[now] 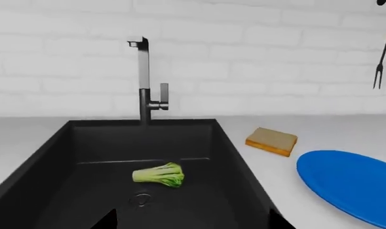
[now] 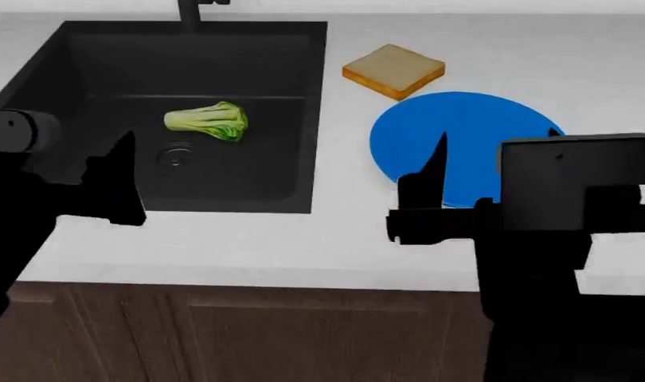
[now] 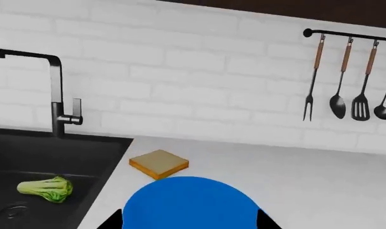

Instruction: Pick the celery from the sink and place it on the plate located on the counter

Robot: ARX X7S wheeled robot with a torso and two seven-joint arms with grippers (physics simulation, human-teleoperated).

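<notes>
The celery lies on its side on the floor of the sink, just beside the round drain — nothing touches it. The blue plate sits bare on the bench, near a bread slice. Both arms hover at the front edge, left gripper and right gripper with jaws spread wide, holding nothing.

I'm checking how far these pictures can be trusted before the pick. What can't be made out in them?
- Plate: near edge hidden behind the right gripper in the head view; cut off by the frame in both wrist views.
- Left gripper: a dark silhouette, so open or shut is unclear.
- Faucet: top cut off in the head view.
- Celery: underside unseen.
</notes>
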